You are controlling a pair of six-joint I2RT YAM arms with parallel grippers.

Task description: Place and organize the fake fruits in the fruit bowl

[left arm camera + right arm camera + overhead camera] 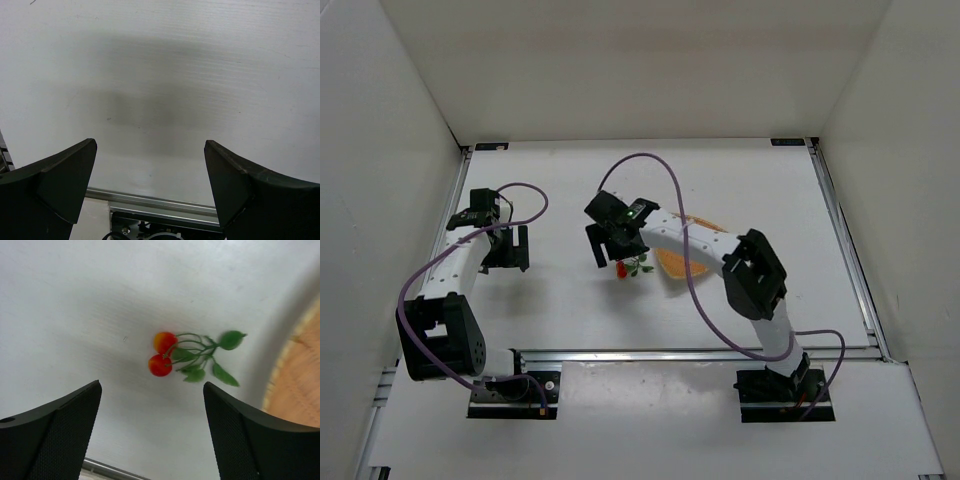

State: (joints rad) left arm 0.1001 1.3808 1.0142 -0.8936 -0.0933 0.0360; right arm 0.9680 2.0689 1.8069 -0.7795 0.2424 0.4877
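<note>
From overhead, the white table [620,320] is boxed in by white walls [390,150] at 9, 12 and 3 o'clock, with a metal rail [700,352] along the near edge. There is open room across the far half and between the two arms.

The right arm rises from its base at 5 o'clock, bends at the elbow, and stretches its forearm towards 9 o'clock across the basket [672,265], hiding much of it. A purple cable [660,165] loops over that arm. The right gripper [610,252] hangs above the berry sprig [632,266]. The sprig lies on the bare table just outside the basket's 9 o'clock rim. The left arm is folded up at the 9 o'clock side, with the left gripper [507,262] well apart from sprig and basket.

At the left wrist, the left gripper [150,143] has its fingers spread wide over bare table, nothing between them. The rail [160,205] runs under them at 6 o'clock.

At the right wrist, the right gripper [151,386] also stands spread wide and holds nothing. The berry sprig [172,357] lies on the table beyond the fingertips, towards 12 o'clock. It has two red-orange berries, with green leaves fanning out to 3 o'clock. The basket [300,390] curves in at the 4 o'clock edge, near the leaves but clear of them.
</note>
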